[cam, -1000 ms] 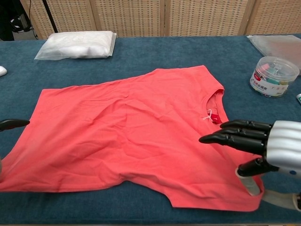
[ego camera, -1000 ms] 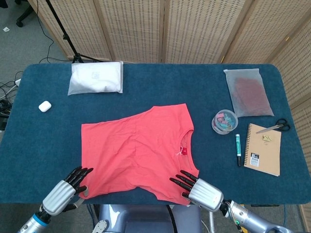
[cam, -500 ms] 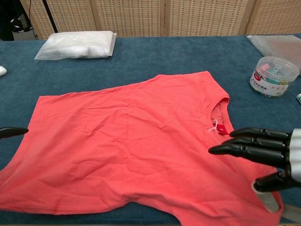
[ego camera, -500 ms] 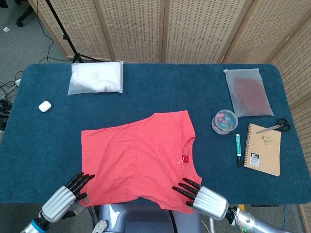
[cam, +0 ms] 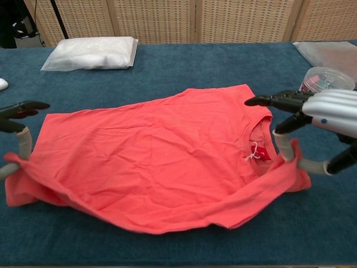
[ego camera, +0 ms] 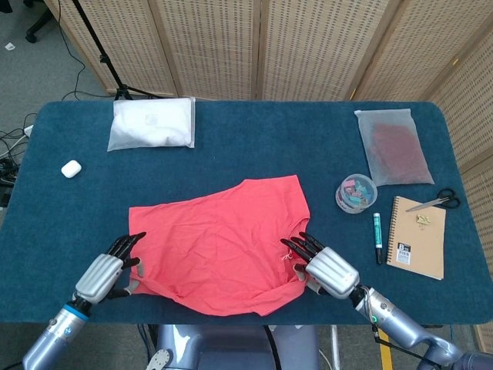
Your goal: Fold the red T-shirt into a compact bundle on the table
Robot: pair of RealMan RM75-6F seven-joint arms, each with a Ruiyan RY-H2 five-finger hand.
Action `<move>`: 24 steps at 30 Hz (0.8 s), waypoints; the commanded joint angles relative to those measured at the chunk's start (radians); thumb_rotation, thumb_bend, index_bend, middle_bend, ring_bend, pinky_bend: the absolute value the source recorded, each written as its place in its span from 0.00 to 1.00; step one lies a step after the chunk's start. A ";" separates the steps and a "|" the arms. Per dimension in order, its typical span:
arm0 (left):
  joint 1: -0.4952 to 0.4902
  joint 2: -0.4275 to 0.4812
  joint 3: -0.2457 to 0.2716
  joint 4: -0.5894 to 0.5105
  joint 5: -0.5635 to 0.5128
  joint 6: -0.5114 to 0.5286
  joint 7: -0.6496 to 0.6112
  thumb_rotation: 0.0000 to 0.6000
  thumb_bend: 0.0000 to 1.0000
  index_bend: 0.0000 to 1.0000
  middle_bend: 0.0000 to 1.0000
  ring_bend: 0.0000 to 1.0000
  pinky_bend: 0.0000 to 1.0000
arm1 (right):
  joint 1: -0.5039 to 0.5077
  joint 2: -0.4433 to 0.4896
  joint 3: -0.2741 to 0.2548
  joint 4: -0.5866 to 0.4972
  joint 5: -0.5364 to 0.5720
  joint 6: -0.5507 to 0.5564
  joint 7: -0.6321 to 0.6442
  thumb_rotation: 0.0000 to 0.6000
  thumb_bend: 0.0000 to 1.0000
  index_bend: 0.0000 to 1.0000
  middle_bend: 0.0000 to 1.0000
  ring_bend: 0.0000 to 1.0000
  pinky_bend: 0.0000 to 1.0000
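- Your T-shirt [ego camera: 219, 247] lies mid-counter [ego camera: 254, 146], near edge lifted.
- Left hand [ego camera: 104, 274] holds its left end, right hand [ego camera: 327, 270] its right.
- Notebook [ego camera: 417, 237] lies far right.

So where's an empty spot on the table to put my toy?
The widest bare patch lies between the white padded pouch and the frosted bag, beyond the red T-shirt. Another sits near the small white case. The right side is crowded: clip tub, marker, notebook, scissors.
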 commanded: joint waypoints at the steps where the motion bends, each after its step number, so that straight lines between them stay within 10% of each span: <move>1: -0.050 0.034 -0.079 -0.065 -0.102 -0.076 0.039 1.00 0.62 0.73 0.00 0.00 0.00 | 0.036 0.001 0.059 -0.029 0.066 -0.054 -0.005 1.00 0.57 0.65 0.01 0.00 0.00; 24: -0.215 -0.033 -0.280 0.077 -0.531 -0.350 0.146 1.00 0.63 0.73 0.00 0.00 0.00 | 0.223 -0.116 0.355 0.066 0.520 -0.284 -0.161 1.00 0.57 0.65 0.02 0.00 0.00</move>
